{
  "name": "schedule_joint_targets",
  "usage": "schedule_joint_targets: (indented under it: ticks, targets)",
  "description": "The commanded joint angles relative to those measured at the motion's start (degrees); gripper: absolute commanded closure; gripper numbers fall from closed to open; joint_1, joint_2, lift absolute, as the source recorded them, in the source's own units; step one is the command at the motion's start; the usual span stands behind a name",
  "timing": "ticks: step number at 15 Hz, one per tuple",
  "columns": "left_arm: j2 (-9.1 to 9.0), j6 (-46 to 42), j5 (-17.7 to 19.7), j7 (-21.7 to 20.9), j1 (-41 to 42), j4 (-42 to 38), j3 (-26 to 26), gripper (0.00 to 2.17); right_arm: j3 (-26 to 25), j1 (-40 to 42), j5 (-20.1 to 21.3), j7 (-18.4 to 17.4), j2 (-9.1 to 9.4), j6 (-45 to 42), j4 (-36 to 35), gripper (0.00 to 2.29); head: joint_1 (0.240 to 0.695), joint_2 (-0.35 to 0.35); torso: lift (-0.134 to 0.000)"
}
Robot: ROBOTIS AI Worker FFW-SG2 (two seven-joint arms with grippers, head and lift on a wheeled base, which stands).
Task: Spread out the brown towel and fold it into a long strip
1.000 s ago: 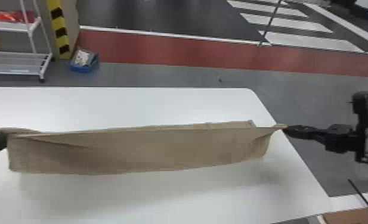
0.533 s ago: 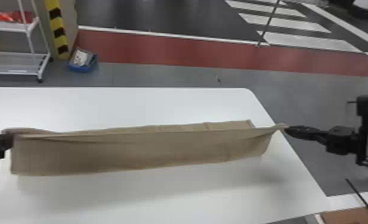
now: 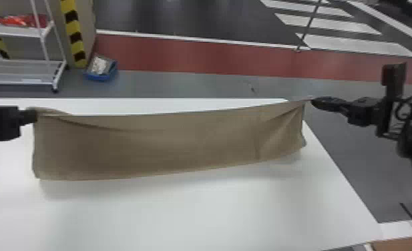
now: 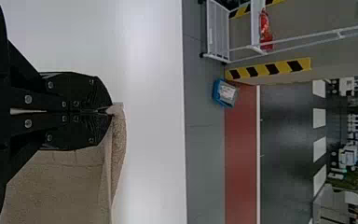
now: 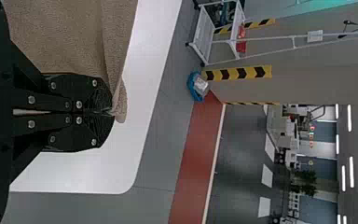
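Brown towel (image 3: 168, 143) hung stretched wide between grippers, over white surface (image 3: 215, 210). Left gripper (image 4: 109, 111) clamped on one upper corner, right gripper (image 5: 113, 112) clamped on other. Long direction looked spread out, bar some creases near both ends. Layer count unclear, so couldn't tell if any fold was in. Final strip not made, by my read: remaining was lay down, fold lengthwise, line up edges, release, smooth.

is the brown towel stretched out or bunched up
Stretched out lengthwise: the brown towel hangs drawn between the left end effector and the right end effector, only lightly creased.
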Motion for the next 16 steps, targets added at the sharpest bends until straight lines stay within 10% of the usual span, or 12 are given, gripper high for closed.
schedule_joint_targets:
  ticks: [1,5,10,16]
  targets:
    - [0.59,-10.19,-0.51,-1.48,-6.55,8.42,-1.62,1.83,3.04,-5.87,-0.24,-1.85,1.49,-5.07,4.76,1.24,0.639,-0.190,-0.125]
    - [0.76,-14.76,-0.34,-3.76,-13.05,12.55,-2.94,1.83,1.98,-7.98,-0.94,-2.56,1.49,-5.07,4.05,1.24,0.502,-0.139,-0.125]
    - [3.14,-13.00,2.65,-3.50,-3.12,2.18,1.02,1.83,-1.36,-0.69,-7.10,0.52,-2.90,-7.00,1.33,1.24,0.448,-0.158,-0.125]
    - [1.55,-0.52,1.95,-3.06,23.77,-20.58,10.77,1.83,-12.87,24.10,-12.90,6.94,-3.61,-1.37,-16.78,1.24,0.661,-0.191,-0.125]
